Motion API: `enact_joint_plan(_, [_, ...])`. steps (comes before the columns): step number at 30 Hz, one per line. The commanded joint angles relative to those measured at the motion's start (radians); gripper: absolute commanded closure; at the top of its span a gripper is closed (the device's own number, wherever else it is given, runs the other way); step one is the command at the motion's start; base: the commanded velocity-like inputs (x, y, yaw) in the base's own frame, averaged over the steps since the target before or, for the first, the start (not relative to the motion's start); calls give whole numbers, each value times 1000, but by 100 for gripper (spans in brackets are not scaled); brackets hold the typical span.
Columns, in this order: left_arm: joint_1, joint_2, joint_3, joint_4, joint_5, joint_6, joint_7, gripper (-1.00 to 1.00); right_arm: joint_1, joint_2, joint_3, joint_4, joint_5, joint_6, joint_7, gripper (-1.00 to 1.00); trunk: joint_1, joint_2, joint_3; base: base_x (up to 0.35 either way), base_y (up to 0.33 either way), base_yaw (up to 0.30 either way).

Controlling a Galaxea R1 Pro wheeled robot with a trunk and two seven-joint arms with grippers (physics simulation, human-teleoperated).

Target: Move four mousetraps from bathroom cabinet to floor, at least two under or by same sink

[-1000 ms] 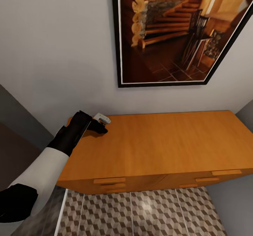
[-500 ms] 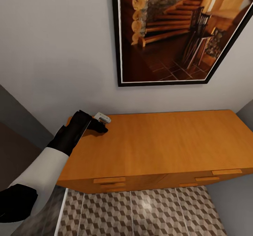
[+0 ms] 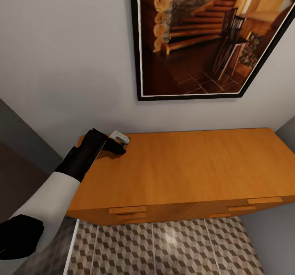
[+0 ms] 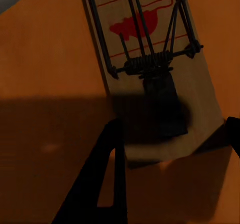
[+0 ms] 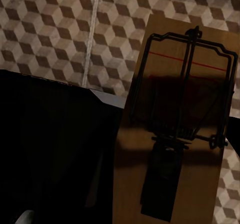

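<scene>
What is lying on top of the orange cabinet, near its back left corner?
One mousetrap lies on the cabinet top, at the left gripper fingertips. In the wrist view its near end is shadowed.

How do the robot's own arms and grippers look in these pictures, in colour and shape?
In the head view, the left arm has a smooth white rounded shell, with glossy black sections at the wrist and at the near joint. The left gripper is black. In the left wrist view, its fingers are flat, dark and tapered, one with a long slot cut through it. No cables or markings are visible.
</scene>
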Motion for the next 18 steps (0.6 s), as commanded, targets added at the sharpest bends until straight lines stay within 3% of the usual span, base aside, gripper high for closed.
enact_joint_plan(1, [0,1,-2,65,-7,3,-11,100,-1,0,4,1,-1,-3,-1,100,1,-1,-2,0,0,0])
enact_joint_plan(18, [0,3,0,0,-5,4,-13,100,-1,0,4,1,-1,-3,0,100,1,-1,-2,0,0,0])
